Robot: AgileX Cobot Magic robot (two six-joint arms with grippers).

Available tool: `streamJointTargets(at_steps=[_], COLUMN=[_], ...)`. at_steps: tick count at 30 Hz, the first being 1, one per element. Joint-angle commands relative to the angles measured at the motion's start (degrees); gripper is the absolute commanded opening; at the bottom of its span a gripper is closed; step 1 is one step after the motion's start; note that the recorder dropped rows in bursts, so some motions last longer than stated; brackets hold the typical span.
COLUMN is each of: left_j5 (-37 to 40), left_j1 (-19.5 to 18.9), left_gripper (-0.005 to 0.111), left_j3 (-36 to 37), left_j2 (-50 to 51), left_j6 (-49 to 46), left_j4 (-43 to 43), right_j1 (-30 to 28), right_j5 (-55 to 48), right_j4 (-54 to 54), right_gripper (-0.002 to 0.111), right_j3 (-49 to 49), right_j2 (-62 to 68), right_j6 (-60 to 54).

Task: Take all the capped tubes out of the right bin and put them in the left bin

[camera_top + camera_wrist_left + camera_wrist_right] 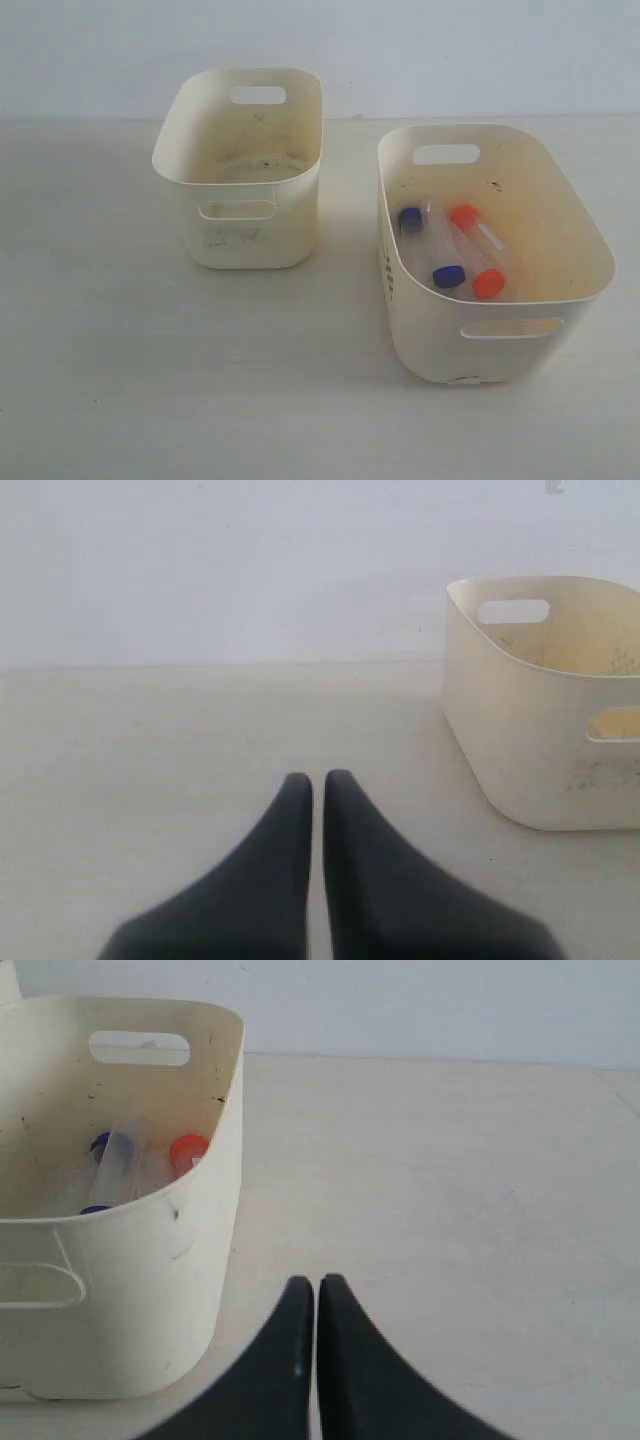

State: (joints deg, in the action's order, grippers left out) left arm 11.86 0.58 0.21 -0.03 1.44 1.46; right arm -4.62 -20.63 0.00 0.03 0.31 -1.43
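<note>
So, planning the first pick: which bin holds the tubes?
The right bin, yellowish inside, with four capped tubes; the left bin shows only a grimy floor.

Soft, even, fairly bright light washed the table point(120, 380) pale. The left tub point(245, 235) and right tub point(470, 350) cast only faint, diffuse shadows at their bases. Close to each wrist lens, the left gripper point(318, 777) and right gripper point(315, 1281) appeared as dark, soft-edged, featureless shapes. The tubs ahead of them and off to one side looked sharper.
</note>
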Motion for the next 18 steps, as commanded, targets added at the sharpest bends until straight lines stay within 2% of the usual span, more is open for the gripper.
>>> streamJointTargets(at_steps=[1,4,10,15,18], left_j5=[-0.26,-0.26,-0.26,-0.26,-0.26], left_j1=[-0.02,-0.02,-0.02,-0.02,-0.02], left_gripper=[0.004,0.004,0.004,0.004,0.004], left_j3=[-0.21,-0.21,-0.21,-0.21,-0.21], left_j2=[0.03,0.03,0.03,0.03,0.03], left_j6=[0.54,0.54,0.54,0.54,0.54], left_j4=[-0.36,-0.36,-0.36,-0.36,-0.36], right_j1=[0.14,0.14,0.14,0.14,0.14], right_j5=[1.30,7.13,25.41,32.15,40.15], right_j4=[-1.03,-0.52,0.83,1.00,1.01], right_gripper=[0.001,0.001,0.001,0.001,0.001], right_j3=[-0.03,-0.03,-0.03,-0.03,-0.03], right_j2=[-0.31,-0.31,-0.31,-0.31,-0.31], right_j6=[-0.89,-1.54,0.00,0.38,5.15])
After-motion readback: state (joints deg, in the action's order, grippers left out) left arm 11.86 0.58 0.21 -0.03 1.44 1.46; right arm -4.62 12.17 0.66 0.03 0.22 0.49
